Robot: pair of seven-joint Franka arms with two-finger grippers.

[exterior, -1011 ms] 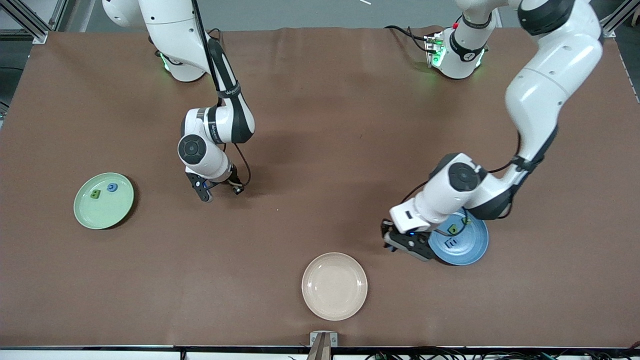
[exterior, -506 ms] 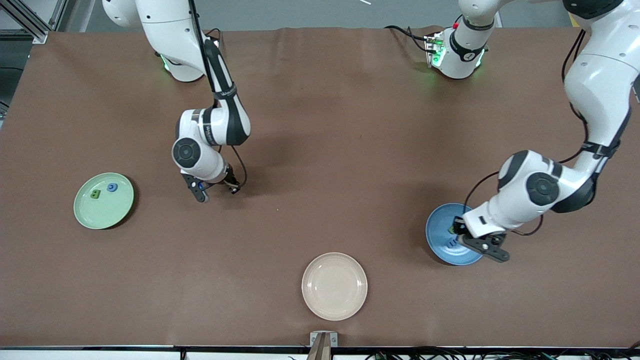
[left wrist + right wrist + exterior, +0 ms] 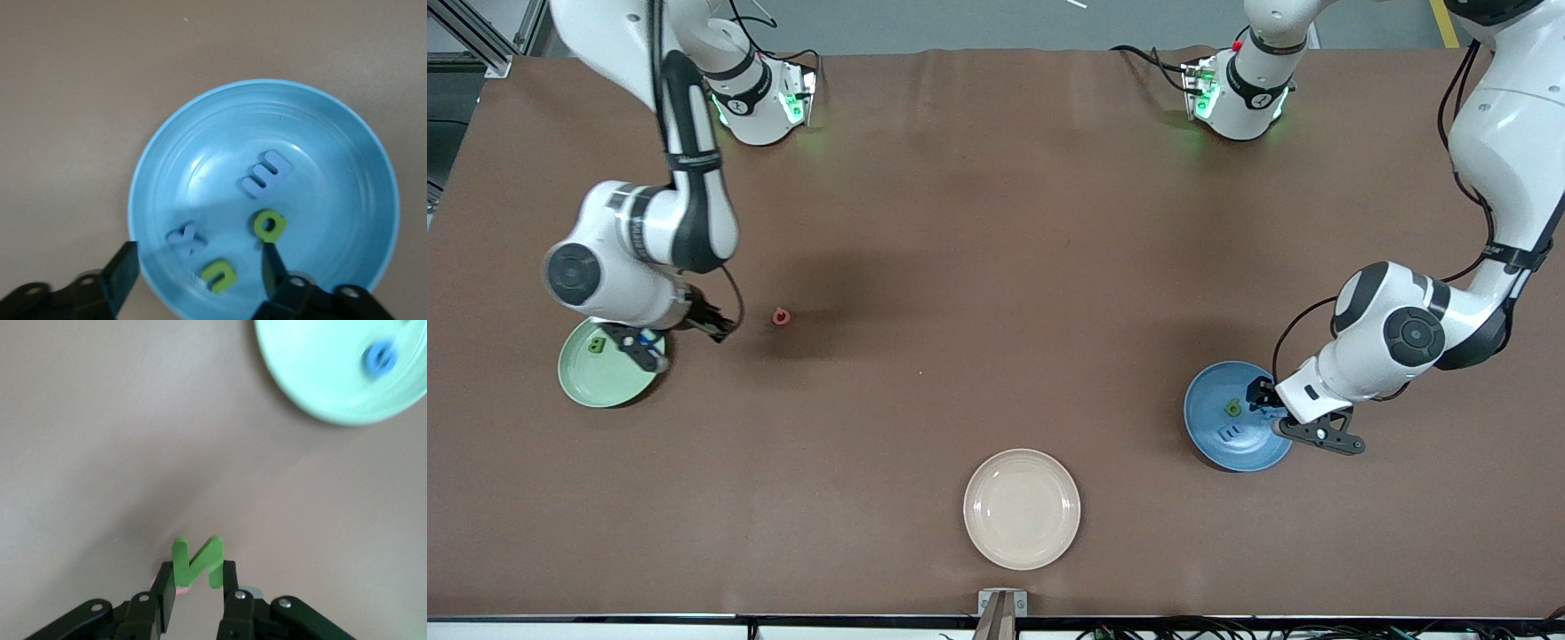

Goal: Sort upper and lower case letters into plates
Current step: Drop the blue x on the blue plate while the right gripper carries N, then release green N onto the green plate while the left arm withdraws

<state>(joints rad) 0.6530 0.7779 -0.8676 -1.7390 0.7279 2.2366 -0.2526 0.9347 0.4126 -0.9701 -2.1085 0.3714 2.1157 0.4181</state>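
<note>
Front view: the right tool [image 3: 639,342] hangs beside the pale green plate [image 3: 596,380]; a pinkish-red letter [image 3: 781,316] lies apart on the desk [image 3: 996,267].

Left wrist view: the left tool [image 3: 200,277] stands wide above the blue plate [image 3: 360,133], which holds four letters.

Right wrist view: the right tool [image 3: 195,590] pinches a green N [image 3: 197,561] by its lower edge; this thin grip may let it slip short of the plate.

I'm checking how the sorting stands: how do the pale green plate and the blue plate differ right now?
The green plate lies toward the right arm's end of the table; the blue plate lies toward the left arm's end. The blue plate holds four letters; on the green plate only two show. Both are round, shallow and of like size.
</note>
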